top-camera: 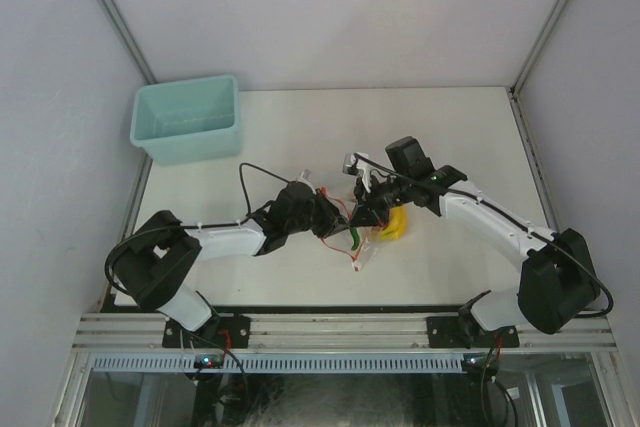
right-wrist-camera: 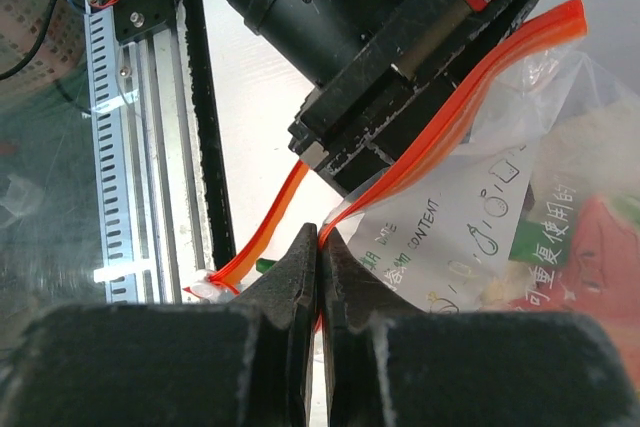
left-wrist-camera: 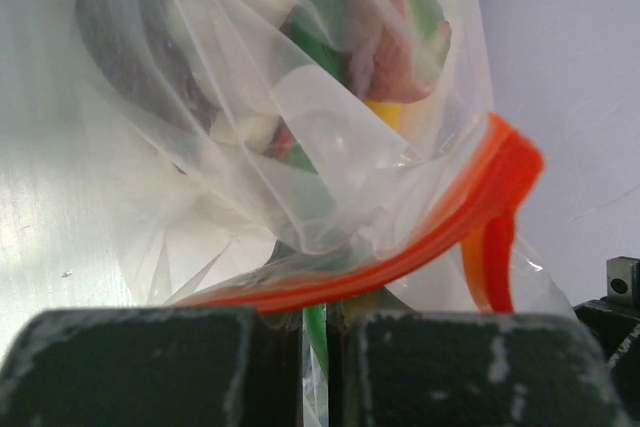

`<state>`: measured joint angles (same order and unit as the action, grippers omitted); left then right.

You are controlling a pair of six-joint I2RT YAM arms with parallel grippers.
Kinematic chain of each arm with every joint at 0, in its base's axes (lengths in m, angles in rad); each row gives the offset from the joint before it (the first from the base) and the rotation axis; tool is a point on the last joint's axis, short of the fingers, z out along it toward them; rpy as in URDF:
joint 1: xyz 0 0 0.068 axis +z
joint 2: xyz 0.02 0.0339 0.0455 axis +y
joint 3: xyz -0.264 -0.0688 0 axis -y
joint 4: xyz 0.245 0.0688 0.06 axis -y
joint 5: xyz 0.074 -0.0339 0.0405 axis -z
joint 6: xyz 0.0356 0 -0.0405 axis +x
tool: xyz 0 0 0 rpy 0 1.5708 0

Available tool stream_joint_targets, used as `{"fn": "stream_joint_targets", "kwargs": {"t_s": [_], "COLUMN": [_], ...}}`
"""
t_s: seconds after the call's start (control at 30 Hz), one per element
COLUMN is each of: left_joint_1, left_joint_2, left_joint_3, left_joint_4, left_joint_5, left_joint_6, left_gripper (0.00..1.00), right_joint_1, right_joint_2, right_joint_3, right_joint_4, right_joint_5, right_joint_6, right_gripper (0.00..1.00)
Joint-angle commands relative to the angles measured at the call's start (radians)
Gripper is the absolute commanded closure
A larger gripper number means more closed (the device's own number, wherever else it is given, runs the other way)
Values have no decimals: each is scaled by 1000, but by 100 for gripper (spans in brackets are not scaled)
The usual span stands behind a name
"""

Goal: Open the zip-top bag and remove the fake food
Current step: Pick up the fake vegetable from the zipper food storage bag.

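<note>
The zip-top bag [top-camera: 368, 232] hangs just above the table centre, held by my right gripper. My left gripper [top-camera: 322, 212] is shut on the long green piece in the bag's open mouth. In the left wrist view, the fake food shows through the clear plastic: a green and red piece [left-wrist-camera: 392, 22] and a bit of yellow [left-wrist-camera: 385, 112]. My right gripper [right-wrist-camera: 318, 239] is shut on one half of the red-orange zip strip [right-wrist-camera: 262, 237], beside the white label [right-wrist-camera: 450, 237]. The two strip halves stand apart. A yellow banana [top-camera: 393, 226] and a green piece [top-camera: 355, 238] show in the bag from above.
A teal bin [top-camera: 187, 117] stands at the table's back left corner. The metal rail [top-camera: 340, 332] runs along the near edge, below the bag. Grey walls close in both sides and the back.
</note>
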<state>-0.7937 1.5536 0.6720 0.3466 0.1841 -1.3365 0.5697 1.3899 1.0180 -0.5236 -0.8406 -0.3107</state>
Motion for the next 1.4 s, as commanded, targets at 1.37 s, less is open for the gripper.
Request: {"fn": "stream_joint_targets", "kwargs": {"t_s": [1.37], "left_joint_1": [60], "left_joint_2": [-458], "left_joint_3": [-93], "left_joint_4": [-373], "left_joint_5": [206], "left_joint_6": [223], "left_gripper": [100], "right_joint_1": [-179], "right_joint_2": [-32], "right_joint_3": [-21], "right_joint_4": [11], "right_joint_5": [-12], "right_joint_6": [-27], "right_gripper": [100]}}
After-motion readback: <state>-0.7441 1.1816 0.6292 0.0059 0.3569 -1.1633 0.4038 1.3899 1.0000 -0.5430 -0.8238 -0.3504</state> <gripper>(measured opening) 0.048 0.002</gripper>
